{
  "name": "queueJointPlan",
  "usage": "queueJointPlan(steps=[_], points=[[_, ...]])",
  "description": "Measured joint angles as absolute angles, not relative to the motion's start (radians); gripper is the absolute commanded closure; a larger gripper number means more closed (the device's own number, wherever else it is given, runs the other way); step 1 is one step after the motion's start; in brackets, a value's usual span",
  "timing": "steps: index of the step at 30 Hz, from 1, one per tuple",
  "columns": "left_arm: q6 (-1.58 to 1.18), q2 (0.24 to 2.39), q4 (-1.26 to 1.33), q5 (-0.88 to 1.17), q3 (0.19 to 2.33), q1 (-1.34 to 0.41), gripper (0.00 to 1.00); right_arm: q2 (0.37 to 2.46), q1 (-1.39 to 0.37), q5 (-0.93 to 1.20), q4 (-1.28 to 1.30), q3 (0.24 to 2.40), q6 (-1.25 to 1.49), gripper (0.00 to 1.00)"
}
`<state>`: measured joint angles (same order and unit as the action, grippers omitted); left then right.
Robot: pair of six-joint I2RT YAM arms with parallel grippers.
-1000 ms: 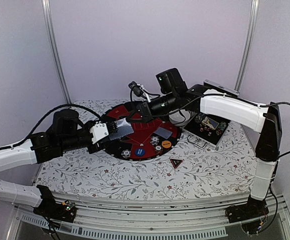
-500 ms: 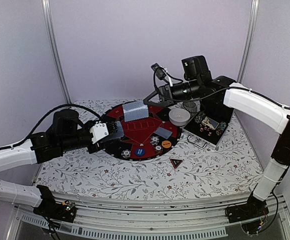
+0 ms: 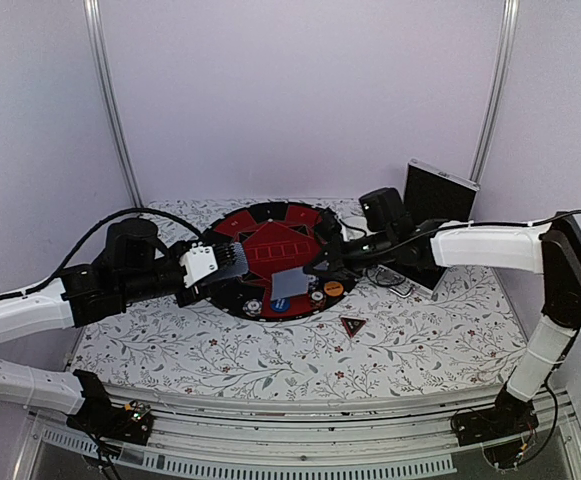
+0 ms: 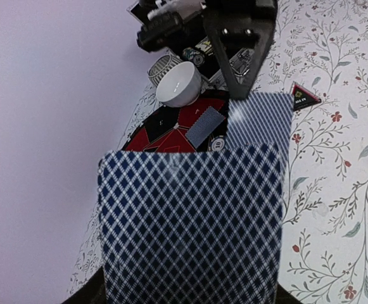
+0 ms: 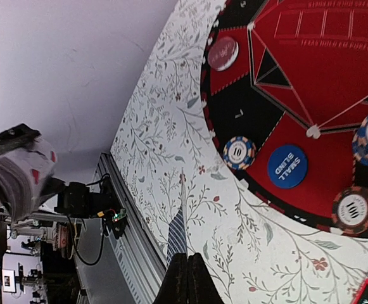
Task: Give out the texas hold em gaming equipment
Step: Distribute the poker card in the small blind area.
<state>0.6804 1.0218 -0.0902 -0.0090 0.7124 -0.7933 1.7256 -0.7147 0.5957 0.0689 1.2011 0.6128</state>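
so the right gripper [image 5: 185, 266] is pinched shut on one diamond-backed card [image 3: 288, 283] over the round red-black mat [image 3: 270, 245] near edge — left gripper [image 3: 222, 260] clamped on the thick deck [image 4: 190, 228], striped chip [image 5: 239, 153] nearby

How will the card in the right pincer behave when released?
Probably light and floppy: the card looks paper-thin edge-on. Pinched at one edge by the right pincer, it may sag. Its shiny back could slide easily.

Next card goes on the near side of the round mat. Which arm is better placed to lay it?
Right. The right fingers pinch a single card just over the near edge of the round mat, beside the blue disc. The left arm is occupied holding the deck at the mat's left side.
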Motion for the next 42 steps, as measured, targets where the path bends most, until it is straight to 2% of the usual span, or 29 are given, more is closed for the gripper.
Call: queueJointPlan(steps=[7,12,25,31,37,38,42], points=[[0.68,1.022,-0.09,-0.009,0.712,-0.793,0.47,1.956,-0.859,0.632,-0.083,1.217,0.755,0.98],[0.68,1.021,-0.09,-0.009,0.712,-0.793,0.47,2.075,-0.881,0.638,-0.136,1.246,0.822,0.98],[0.68,1.021,-0.09,-0.009,0.712,-0.793,0.47,2.119,-0.902,0.624,-0.138,1.283,0.853,0.96],[0.68,1.021,-0.09,-0.009,0.712,-0.793,0.47,2.138,-0.919,0.583,-0.044,1.333,0.813,0.41],[0.68,1.021,-0.09,-0.007,0.712,-0.793,0.47,2.065,-0.921,0.475,0.136,1.384,0.715,0.05],[0.68,1.021,-0.09,-0.007,0.712,-0.793,0.47,2.044,-0.92,0.461,0.164,1.405,0.694,0.0],[0.68,1.021,-0.09,-0.004,0.712,-0.793,0.47,1.937,-0.908,0.418,0.231,1.485,0.599,0.01]])
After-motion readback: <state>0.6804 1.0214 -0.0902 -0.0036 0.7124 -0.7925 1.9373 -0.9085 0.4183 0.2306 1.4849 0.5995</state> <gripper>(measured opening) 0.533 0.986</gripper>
